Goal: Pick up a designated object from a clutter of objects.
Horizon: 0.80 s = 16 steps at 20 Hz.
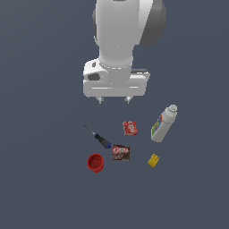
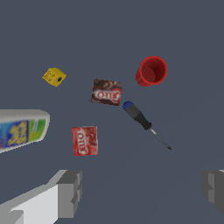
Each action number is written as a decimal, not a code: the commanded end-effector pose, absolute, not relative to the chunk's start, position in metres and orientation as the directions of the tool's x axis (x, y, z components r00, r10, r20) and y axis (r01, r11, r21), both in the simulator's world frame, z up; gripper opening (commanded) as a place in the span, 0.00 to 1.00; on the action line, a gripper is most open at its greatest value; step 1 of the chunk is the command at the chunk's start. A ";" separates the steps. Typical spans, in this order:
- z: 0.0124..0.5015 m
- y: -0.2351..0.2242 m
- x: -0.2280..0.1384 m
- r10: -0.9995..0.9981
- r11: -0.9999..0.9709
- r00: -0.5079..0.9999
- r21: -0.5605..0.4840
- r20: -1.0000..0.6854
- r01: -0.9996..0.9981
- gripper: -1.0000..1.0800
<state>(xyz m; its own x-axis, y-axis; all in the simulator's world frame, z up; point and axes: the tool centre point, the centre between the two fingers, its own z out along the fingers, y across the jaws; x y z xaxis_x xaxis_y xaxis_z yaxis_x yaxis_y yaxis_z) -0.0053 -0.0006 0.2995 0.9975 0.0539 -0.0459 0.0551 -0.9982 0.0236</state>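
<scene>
Black-handled, blue-tipped thin-shafted screwdriver [image 1: 99,137] flat on grey tabletop [image 1: 40,179], between red cup [image 1: 95,162] and red packet [image 1: 130,128], touching neither. Gripper [image 1: 113,99] above, wide open, empty.

A white robot arm [image 1: 120,31] is reaching straight down from twelve o'clock, its gripper [image 1: 113,100] pointing downward, jaws spread wide apart, gripping nothing and hanging above the desk.

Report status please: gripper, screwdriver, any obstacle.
Gripper open, empty, above the clutter. Screwdriver flat on the surface, untouched. Brown packet and red cup close beside its handle.
</scene>
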 end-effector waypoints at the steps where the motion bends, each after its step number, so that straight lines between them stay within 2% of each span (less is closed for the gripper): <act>1: 0.294 -0.002 -0.004 0.070 -0.997 0.996 0.022 -0.046 0.071 0.96; 16: 0.225 -0.033 0.008 0.300 -0.954 0.953 0.003 -0.035 0.300 0.96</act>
<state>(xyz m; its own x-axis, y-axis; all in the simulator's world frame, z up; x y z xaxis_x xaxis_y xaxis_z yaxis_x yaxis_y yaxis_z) 0.0069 -0.0285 0.2341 0.9622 0.2697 -0.0367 0.2701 -0.9628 0.0051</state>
